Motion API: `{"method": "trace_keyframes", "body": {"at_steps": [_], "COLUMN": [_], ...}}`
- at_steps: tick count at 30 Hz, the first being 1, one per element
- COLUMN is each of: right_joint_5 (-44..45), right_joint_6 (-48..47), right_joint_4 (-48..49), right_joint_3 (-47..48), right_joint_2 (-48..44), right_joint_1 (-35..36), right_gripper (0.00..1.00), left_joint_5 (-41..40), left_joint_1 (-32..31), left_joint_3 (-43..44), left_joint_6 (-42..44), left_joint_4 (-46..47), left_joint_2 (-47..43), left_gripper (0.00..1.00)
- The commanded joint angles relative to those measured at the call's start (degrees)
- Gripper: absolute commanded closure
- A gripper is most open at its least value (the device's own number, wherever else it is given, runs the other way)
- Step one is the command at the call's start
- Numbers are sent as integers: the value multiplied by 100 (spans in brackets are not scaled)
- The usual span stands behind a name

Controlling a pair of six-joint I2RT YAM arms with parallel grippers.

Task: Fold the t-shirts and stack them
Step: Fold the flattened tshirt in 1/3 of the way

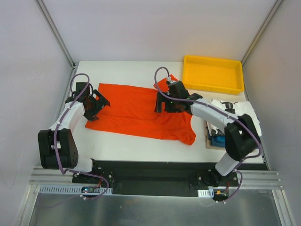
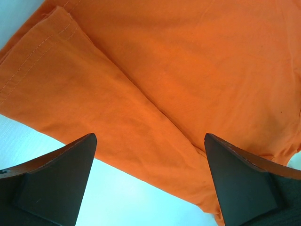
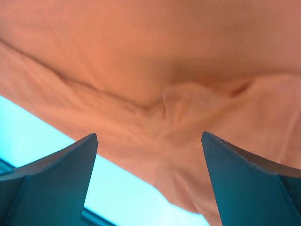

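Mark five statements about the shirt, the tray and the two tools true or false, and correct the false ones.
1. The orange t-shirt lies spread on the table. True.
2. The yellow tray holds a folded shirt. False: nothing lies in it.
3. The left tool and the right tool are both open. True.
4. The right tool hangs over the yellow tray. False: it is over the orange t-shirt.
5. The white and blue cloth lies at the table's left edge. False: it lies at the right edge, beside the right arm.
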Motion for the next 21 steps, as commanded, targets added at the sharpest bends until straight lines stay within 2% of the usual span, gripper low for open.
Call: {"method": "trace_keyframes", "body": {"at_steps": [1,3,4,7,9,13,17,18,21], "right_joint_5": [151,388,999,1802,2041,2253,2271,2271,2350], "right_joint_6": [369,422,457,677,1035,1625,1741,1724,1671], "right_joint_4": [-55,-335,-772,-1415,-1802,-2051,-2104,-2121,-2147], "right_joint_3": [-638,-367,-200,582,1064,1435,1822,1910,2191], "right_joint_2": [-701,-552,-299,246,493,1056,1478,1549,1804], "right_joint_1": [125,257,432,687,723,749,732,741,732], "right_gripper": [3,3,2,1,5,16,30,38,50], "left_joint_5": [106,115,115,115,63,-87,-105,-105,-43], "left_joint_1": [40,32,32,32,23,32,23,32,23], "left_joint_3": [-40,-40,-40,-66,-136,-216,-224,-216,-189], "left_joint_6": [152,178,187,257,310,345,371,380,389], "left_joint_4": [16,16,16,7,16,7,16,16,16], "left_joint_2": [-64,-29,-20,-28,-81,-204,-239,-231,-160], "left_gripper": [1,1,0,1,1,1,1,1,1]}}
